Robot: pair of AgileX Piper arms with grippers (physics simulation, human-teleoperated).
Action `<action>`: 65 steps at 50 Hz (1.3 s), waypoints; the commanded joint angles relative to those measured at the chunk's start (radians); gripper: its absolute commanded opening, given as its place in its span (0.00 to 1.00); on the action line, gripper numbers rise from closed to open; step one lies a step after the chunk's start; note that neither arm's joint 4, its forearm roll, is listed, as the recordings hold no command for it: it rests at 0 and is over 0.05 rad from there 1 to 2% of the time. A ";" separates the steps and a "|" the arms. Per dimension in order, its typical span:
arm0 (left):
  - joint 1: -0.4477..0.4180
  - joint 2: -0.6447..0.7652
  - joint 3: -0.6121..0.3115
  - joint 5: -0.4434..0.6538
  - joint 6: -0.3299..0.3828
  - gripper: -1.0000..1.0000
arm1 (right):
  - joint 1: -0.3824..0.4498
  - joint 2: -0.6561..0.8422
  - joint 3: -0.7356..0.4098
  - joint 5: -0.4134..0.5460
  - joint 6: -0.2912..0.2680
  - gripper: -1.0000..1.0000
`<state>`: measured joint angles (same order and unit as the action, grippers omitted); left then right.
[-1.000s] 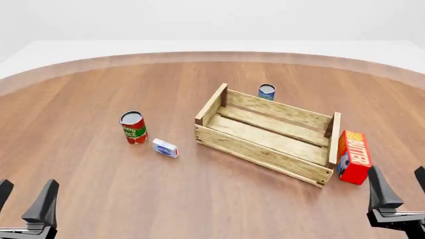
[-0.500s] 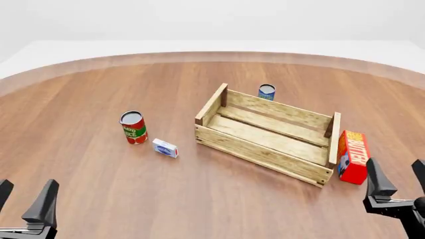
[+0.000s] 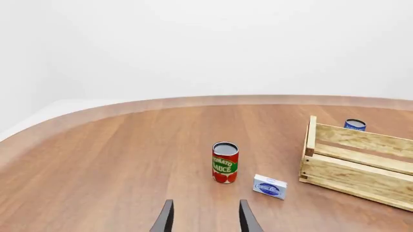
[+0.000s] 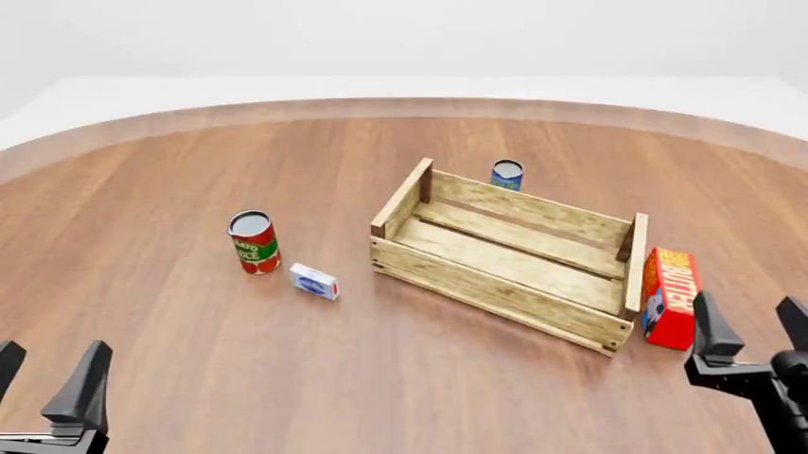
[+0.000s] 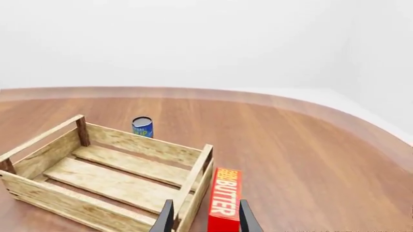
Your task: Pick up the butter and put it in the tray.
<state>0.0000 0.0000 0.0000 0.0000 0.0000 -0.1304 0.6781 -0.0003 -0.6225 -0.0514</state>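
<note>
The butter (image 4: pixel 671 297) stands on edge just outside the tray (image 4: pixel 505 253), toward the desk's right edge. Likely a light, stiff carton: pinch its narrow faces. Your right gripper (image 4: pixel 747 329) hangs near, jaws wide.

Simulated tabletop, round wooden table (image 4: pixel 189 378), blank white surroundings

The butter (image 4: pixel 671 296) stands just right of the tray (image 4: pixel 505 284), outside it.
</note>
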 commanded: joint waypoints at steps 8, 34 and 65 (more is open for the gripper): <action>0.000 0.000 0.000 0.000 0.000 1.00 | -0.029 0.138 0.000 -0.110 -0.001 1.00; 0.000 0.000 0.000 0.000 0.000 1.00 | -0.069 0.467 0.000 -0.390 0.008 1.00; 0.000 0.000 0.000 0.000 0.000 1.00 | -0.088 0.720 0.000 -0.597 0.017 1.00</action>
<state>0.0000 0.0000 0.0000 0.0000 0.0000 -0.2139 1.3486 -0.0001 -1.1840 -0.0366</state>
